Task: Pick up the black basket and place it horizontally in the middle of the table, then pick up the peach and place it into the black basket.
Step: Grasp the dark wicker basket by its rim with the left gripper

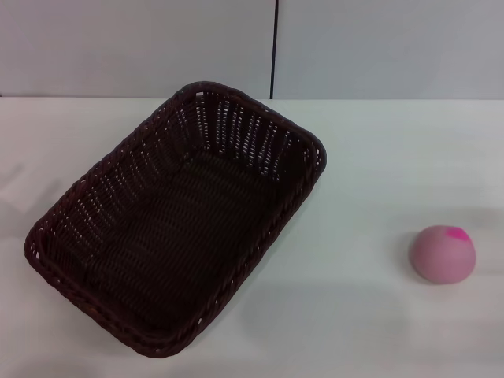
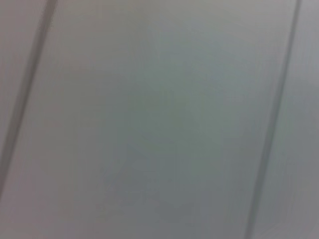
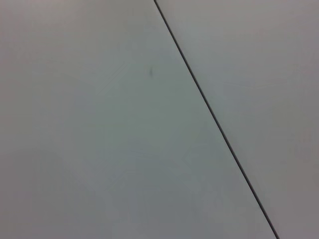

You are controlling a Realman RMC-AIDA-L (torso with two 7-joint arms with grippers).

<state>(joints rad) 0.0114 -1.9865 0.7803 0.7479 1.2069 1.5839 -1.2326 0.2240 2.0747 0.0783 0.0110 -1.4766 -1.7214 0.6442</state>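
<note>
From the head view, a big dark basket point(image 1: 175, 228) sits on the white tabletop point(image 1: 370, 315). It is turned at a slant, with one short end near the back wall and the other short end close to the front edge on the left. The inside of the basket has nothing in it. A small pink peach point(image 1: 443, 253) with a bright pink spot on top sits on the tabletop far off to the right, well apart from the basket.

No arm and no gripper shows in the head view.

The left wrist view shows only a plain grey wall point(image 2: 159, 119) with faint lines running down it. The right wrist view shows a grey wall too, with one thin dark line point(image 3: 214, 117) crossing it at a slant. Neither wrist view shows the basket, the peach or a gripper, so I cannot tell how open either gripper is.
</note>
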